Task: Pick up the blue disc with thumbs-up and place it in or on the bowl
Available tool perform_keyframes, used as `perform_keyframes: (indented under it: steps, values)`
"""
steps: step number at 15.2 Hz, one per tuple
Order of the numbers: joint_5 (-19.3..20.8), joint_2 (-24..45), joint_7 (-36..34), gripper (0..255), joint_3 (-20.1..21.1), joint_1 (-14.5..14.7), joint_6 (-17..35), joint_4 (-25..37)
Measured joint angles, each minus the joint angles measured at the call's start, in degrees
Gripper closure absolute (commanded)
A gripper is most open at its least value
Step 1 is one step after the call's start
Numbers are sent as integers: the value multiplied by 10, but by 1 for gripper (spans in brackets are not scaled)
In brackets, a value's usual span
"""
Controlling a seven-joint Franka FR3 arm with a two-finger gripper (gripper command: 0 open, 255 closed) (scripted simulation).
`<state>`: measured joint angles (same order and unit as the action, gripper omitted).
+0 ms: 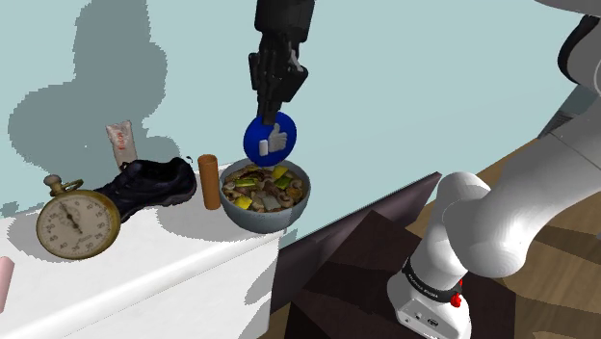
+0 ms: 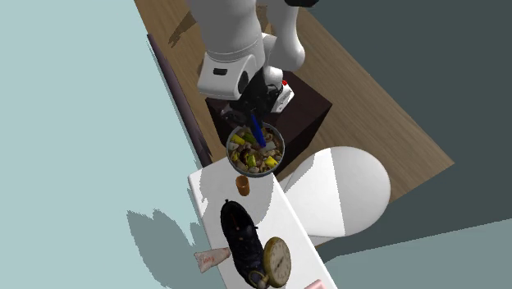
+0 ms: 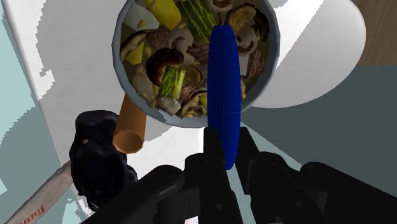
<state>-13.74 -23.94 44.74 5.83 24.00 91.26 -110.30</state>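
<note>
My black gripper (image 1: 273,123) is shut on the blue disc (image 1: 271,137), which stands on edge with its white thumbs-up facing the shoulder camera. The disc hangs just above the grey bowl (image 1: 243,214), which is full of mixed food, at the end of the white shelf. Seen from the hand, the blue disc (image 3: 225,95) appears edge-on, clasped between my two black fingers (image 3: 213,149), with the bowl (image 3: 273,63) right beneath it. From the second exterior camera, the disc (image 2: 257,131) is a thin blue strip over the bowl (image 2: 279,161).
Beside the bowl stands an orange-brown cylinder (image 1: 209,181). Further along the white shelf (image 1: 173,255) lie a black shoe (image 1: 149,183), a brass stopwatch (image 1: 77,221) and a small tube (image 1: 120,143). A dark box (image 1: 337,270), my stand, sits below; a round white table or seat is nearby.
</note>
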Motion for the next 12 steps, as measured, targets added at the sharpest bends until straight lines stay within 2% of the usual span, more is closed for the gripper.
perform_keyframes:
  steps: [6, 12]
  values:
    - [-3, -13, 11, 255, 1, 0, 47, -61]
    - [-4, -19, 13, 255, 2, 0, 57, -72]
